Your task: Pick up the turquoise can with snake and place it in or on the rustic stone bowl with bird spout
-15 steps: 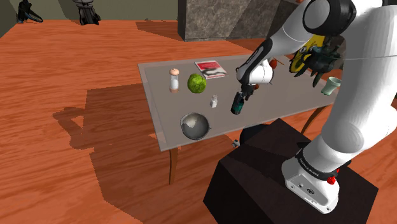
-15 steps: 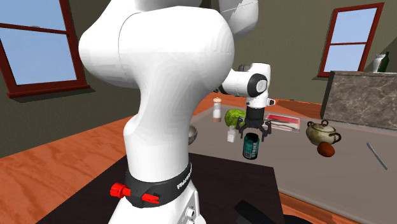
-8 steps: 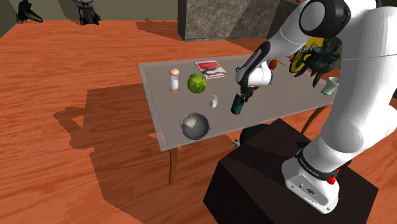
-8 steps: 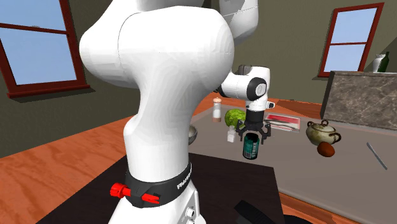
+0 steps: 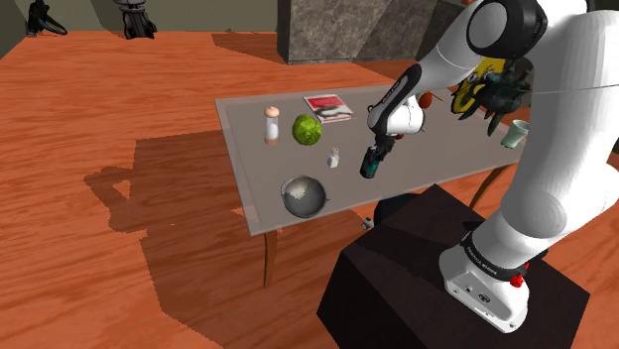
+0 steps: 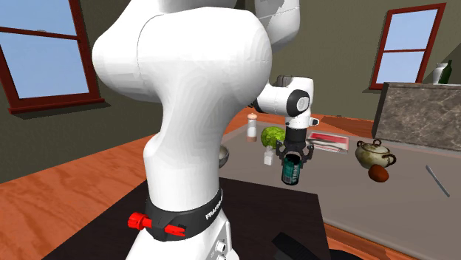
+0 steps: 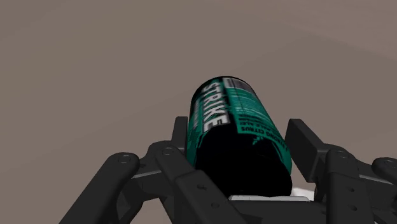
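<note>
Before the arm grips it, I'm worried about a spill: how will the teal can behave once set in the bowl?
The can is a smooth, rigid cylinder, so it probably won't deform in the gripper but could slip. Its round side may roll or lean in the curved bowl rather than stand.

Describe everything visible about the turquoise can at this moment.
The can is a dark turquoise cylinder with white STRIKE lettering and fine print on its side. It is between the black gripper's open fingers, not yet clasped, standing on the grey table; nothing else touches it.
</note>
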Available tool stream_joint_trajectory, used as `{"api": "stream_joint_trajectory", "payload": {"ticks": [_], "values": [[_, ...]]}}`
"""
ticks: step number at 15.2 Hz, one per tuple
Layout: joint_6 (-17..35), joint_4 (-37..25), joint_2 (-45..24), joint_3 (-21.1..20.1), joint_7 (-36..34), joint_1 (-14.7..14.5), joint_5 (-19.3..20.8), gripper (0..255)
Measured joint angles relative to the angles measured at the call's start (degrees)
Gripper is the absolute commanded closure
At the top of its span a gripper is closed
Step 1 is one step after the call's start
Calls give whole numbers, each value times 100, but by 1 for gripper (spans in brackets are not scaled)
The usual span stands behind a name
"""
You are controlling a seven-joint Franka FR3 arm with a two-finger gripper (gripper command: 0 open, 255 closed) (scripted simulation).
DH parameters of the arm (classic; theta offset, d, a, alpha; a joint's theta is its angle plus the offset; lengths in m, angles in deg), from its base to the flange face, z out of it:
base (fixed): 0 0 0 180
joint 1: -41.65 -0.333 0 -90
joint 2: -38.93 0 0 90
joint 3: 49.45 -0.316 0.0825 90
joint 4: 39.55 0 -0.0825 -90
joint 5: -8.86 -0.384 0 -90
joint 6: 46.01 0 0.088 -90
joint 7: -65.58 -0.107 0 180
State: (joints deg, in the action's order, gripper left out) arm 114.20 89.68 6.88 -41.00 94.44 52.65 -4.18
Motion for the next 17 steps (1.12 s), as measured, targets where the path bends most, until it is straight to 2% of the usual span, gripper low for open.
{"api": "stream_joint_trajectory", "payload": {"ticks": [6, 17], "values": [[-58, 40, 94, 33, -22, -28, 25, 255], [-690, 264, 949, 332, -263, -275, 328, 255]]}}
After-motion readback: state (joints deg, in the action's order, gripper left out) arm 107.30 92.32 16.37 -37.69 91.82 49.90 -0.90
